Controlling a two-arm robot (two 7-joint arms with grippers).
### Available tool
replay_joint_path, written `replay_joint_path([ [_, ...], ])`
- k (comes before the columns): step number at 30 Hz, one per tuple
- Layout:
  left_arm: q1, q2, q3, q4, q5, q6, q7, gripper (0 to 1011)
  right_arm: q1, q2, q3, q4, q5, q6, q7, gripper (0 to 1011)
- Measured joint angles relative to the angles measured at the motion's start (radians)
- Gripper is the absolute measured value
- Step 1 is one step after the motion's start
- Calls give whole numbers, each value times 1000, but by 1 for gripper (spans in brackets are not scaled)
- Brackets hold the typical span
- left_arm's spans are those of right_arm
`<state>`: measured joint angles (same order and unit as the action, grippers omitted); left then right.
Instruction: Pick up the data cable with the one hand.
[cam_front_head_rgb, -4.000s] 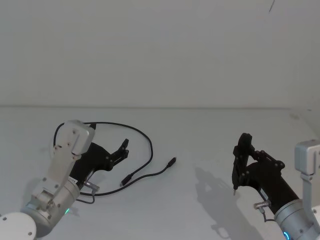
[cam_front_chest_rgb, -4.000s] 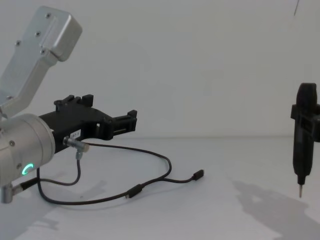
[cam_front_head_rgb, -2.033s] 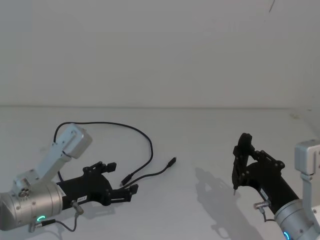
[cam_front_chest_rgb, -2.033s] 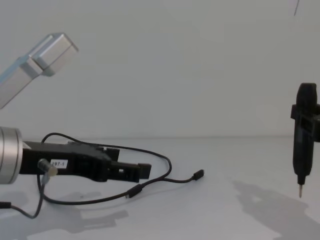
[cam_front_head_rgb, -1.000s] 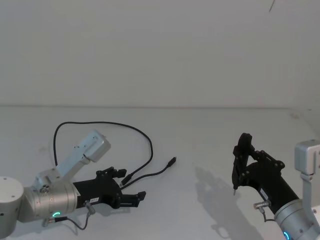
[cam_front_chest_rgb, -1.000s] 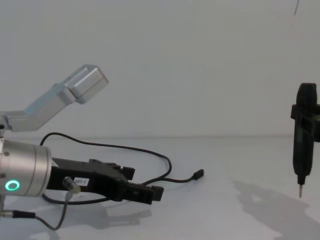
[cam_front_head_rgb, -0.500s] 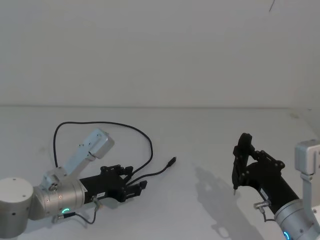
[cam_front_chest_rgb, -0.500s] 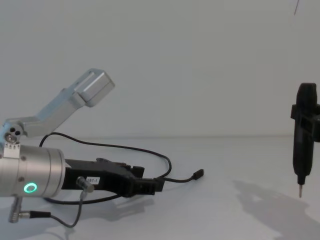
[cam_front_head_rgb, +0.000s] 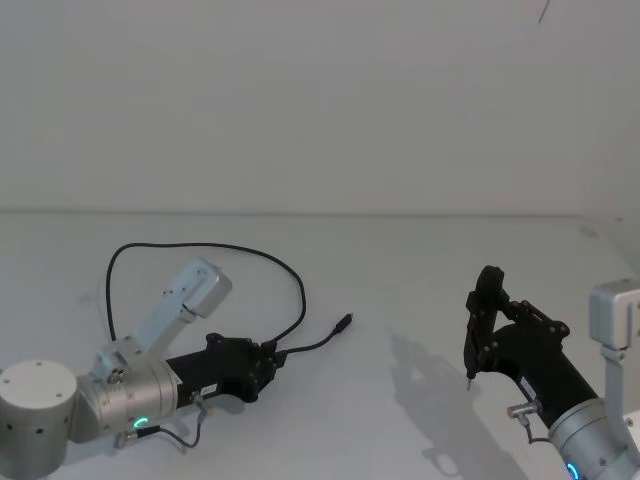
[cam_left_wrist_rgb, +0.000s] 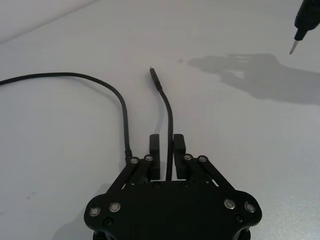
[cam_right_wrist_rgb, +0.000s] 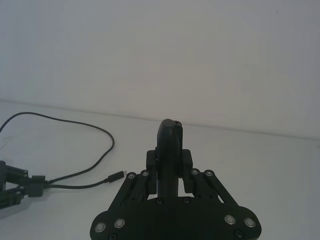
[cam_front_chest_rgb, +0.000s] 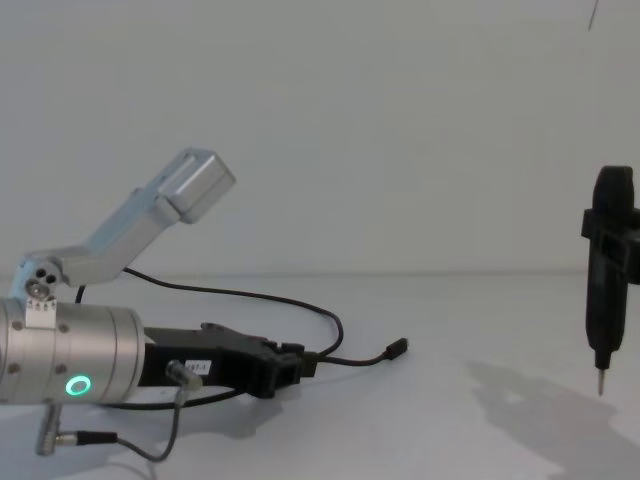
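**Tool.** The left gripper (cam_left_wrist_rgb: 166, 145) lies low and nearly level over the white table (cam_front_head_rgb: 400, 270), at the near left, pointing right. Its two fingers (cam_left_wrist_rgb: 154, 150) are drawn close together with the data cable (cam_left_wrist_rgb: 171, 125) running lengthwise between them. Only a thin gap remains on one side, so I read this as closed on the cable, with the firmness of the pinch unconfirmed.

**Cable.**
- The gripped run leaves the fingertips and curves to its free plug (cam_left_wrist_rgb: 155, 78), which rests on the table a little right of and beyond the gripper.
- A second run (cam_left_wrist_rgb: 124, 117) comes in just beside the gripped one and ends by the finger linkage. That end is partly hidden, so I cannot tell whether it touches.
- In the head view the rest sweeps in a wide loop to the far left and back, flat on the table.
- No part of the cable looks lifted.

**Other arm.** The right gripper (cam_right_wrist_rgb: 169, 156) is parked at the near right, held off the table. It is clamped on a black pin tool (cam_front_chest_rgb: 605, 280) whose tip points down, well apart from the cable.

**Step.** Judged to be the end of the grasp. The lift is not yet done.

**Next move.**
- Raise the left gripper straight up, slowly enough to see that the cord comes with it rather than sliding out through the fingers.
- The cord is slack and light, so it should trail and uncoil.
- Watch that the neighbouring run does not catch on the linkage.
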<state>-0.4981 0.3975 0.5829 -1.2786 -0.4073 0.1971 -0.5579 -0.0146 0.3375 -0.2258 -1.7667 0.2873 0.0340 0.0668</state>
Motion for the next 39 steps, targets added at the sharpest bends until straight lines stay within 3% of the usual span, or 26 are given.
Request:
replay_joint_path([
  [6,-2,-2,9,8,2,1,-16,40,0,0,0,0,0,0,0,279],
  [23,-5,2,22,4,11,3,-31,40,0,0,0,0,0,0,0,279],
  [33,-19,15,-2,-59,21,-10,-18,40,0,0,0,0,0,0,0,279],
  [39,-29,24,-8,-101,4,-7,-43,40,0,0,0,0,0,0,0,279],
])
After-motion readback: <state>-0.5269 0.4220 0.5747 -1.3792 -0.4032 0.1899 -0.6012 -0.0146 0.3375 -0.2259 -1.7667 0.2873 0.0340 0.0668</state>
